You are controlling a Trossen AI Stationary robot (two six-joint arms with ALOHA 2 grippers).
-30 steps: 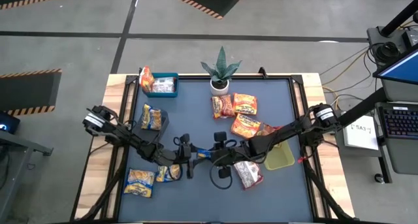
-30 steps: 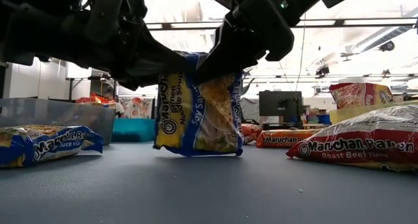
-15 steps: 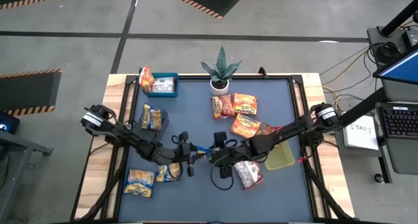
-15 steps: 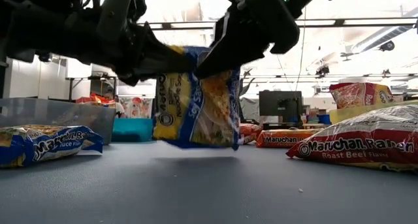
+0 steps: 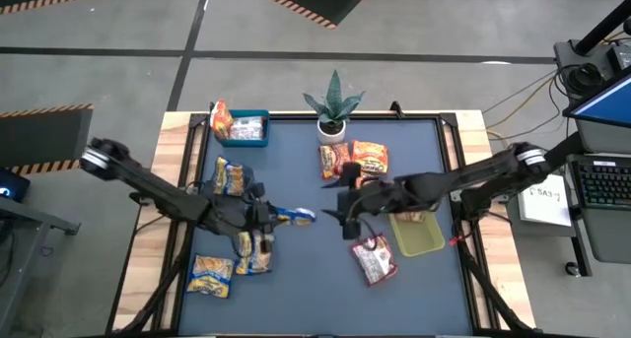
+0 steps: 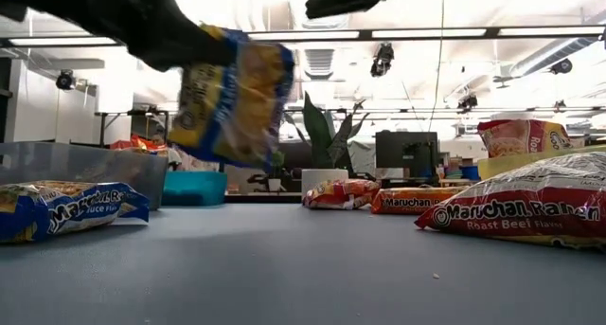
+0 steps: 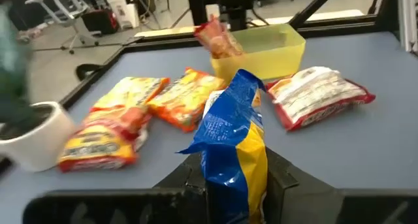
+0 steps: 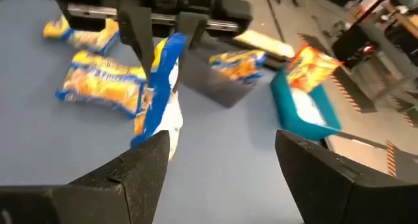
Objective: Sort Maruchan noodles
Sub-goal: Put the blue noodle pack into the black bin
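Behind the desk (image 5: 296,308) we see an office of monitors and ceiling lights, blurred in the low view. Our left hand (image 5: 274,216) is clenched on a yellow-and-blue noodle packet (image 5: 293,216), lifted clear of the desk near its middle; its lettering is smeared and we cannot read it. Our right hand (image 5: 345,209) hangs close by with fingers spread, holding nothing. Other packets lie scattered: a red-and-white one (image 5: 373,261) beside the yellow-green bin (image 5: 418,237), orange ones near the potted plant (image 5: 332,106). An orange packet leans in the blue bin (image 5: 244,128), its contents otherwise indistinct.
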